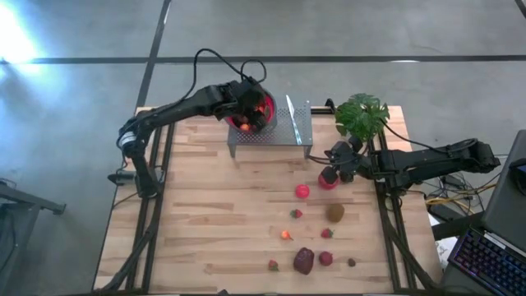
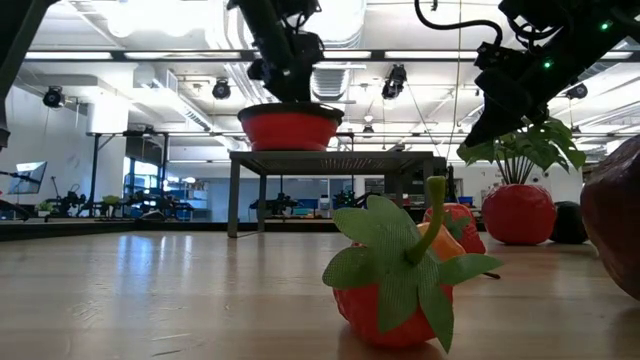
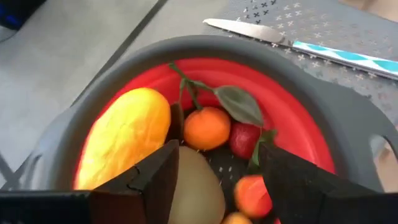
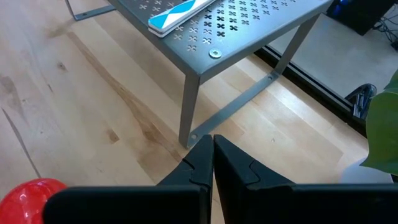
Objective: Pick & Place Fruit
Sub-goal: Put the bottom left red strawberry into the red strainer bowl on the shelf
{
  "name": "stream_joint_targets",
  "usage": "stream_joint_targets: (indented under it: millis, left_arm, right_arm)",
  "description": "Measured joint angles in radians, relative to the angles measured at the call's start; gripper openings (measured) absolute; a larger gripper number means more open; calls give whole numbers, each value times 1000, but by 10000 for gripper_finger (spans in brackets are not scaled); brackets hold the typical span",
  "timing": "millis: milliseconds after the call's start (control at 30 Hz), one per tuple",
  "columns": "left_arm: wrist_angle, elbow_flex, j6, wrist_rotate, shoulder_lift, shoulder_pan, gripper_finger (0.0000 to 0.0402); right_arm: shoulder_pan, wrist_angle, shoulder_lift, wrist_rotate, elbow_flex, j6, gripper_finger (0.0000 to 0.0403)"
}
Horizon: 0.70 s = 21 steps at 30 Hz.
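A grey bowl with a red lining (image 3: 298, 112) stands on a grey perforated metal rack (image 1: 300, 131) at the table's far side. In it lie a yellow elongated fruit (image 3: 124, 137), an orange with a leaf (image 3: 206, 127), small red fruits (image 3: 245, 138) and a pale green fruit (image 3: 196, 186). My left gripper (image 3: 217, 180) hangs open just above the bowl, a finger on either side of the pale fruit. More fruit lies on the table's near right: a pink apple (image 1: 302, 191), a kiwi (image 1: 334, 212), strawberries (image 1: 296, 214) and a dark maroon fruit (image 1: 304, 261). My right gripper (image 4: 213, 162) is shut and empty, above the table right of the rack.
A knife with a blue-and-white handle (image 1: 291, 111) lies on the rack beside the bowl. A green leafy plant (image 1: 362, 115) stands at the far right. A red round thing (image 1: 329, 179) sits below my right gripper. The table's left half is bare wood (image 1: 197, 214).
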Motion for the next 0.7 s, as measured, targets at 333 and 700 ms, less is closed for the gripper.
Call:
stream_joint_targets:
  millis: [333, 700]
  left_arm:
    - [-292, 163, -17, 32, -1, -132, 224]
    - [-258, 45, -135, -200, -97, -485, 219]
  right_arm:
    - [0, 0, 0, 0, 0, -2, 8]
    - [8, 170, 0, -247, -1, -99, 8]
